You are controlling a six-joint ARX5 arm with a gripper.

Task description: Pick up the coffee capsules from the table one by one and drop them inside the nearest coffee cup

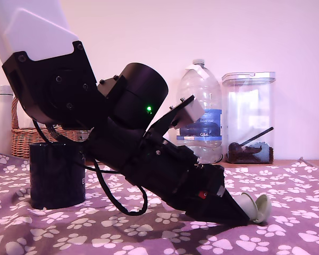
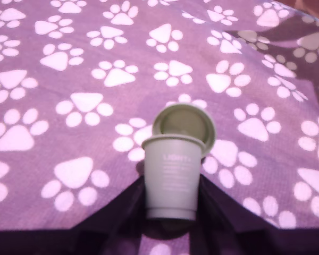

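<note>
Open cloth on the table [image 2: 85,64] lay ahead of the gripper [image 2: 170,212]; two coffee capsules [image 2: 173,170] blocked its tips.

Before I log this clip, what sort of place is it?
Probably a home, not a lab: a table draped in paw-print cloth, with a wicker basket, a large water bottle and a clear storage jar against a plain wall.

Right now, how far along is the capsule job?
Nothing shows as finished: the black cup stands at the exterior view's left, its inside hidden. In hand: the gripper is down at the purple cloth, its dark fingers either side of a pale capsule; a second capsule lies right behind it. Left: lifting this one, carrying it to the cup, dropping it, then the other.
</note>
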